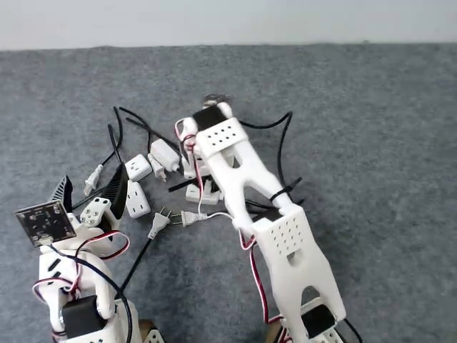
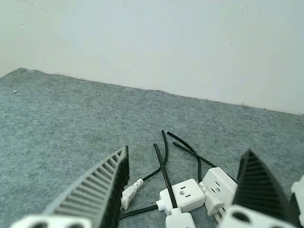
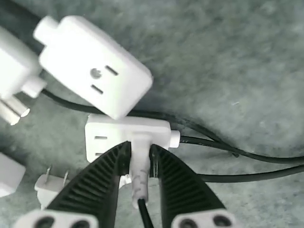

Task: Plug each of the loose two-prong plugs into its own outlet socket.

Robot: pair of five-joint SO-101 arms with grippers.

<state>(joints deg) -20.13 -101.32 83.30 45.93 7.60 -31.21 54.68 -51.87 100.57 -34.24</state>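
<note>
My right gripper [image 3: 140,148] is shut on a white two-prong plug [image 3: 138,173] with a black cord. The plug stands against a flat white outlet socket [image 3: 107,137] on the carpet. A second white outlet socket [image 3: 92,66] lies just beyond it, and a loose plug [image 3: 50,183] with bare prongs lies beside it. In the high view the right arm's gripper [image 1: 198,177] points down into the cluster of sockets [image 1: 202,191]. My left gripper [image 2: 186,154] hangs open above the carpet, short of two white sockets [image 2: 183,194] [image 2: 219,183] and a loose plug [image 2: 130,192].
Two loose plugs [image 1: 158,223] [image 1: 191,218] lie tip to tip in front of the cluster. Black cords [image 1: 282,153] loop around the right arm. Two more sockets [image 1: 138,167] [image 1: 137,199] and a white adapter [image 1: 166,151] lie left of it. Grey carpet [image 1: 371,128] covers the table.
</note>
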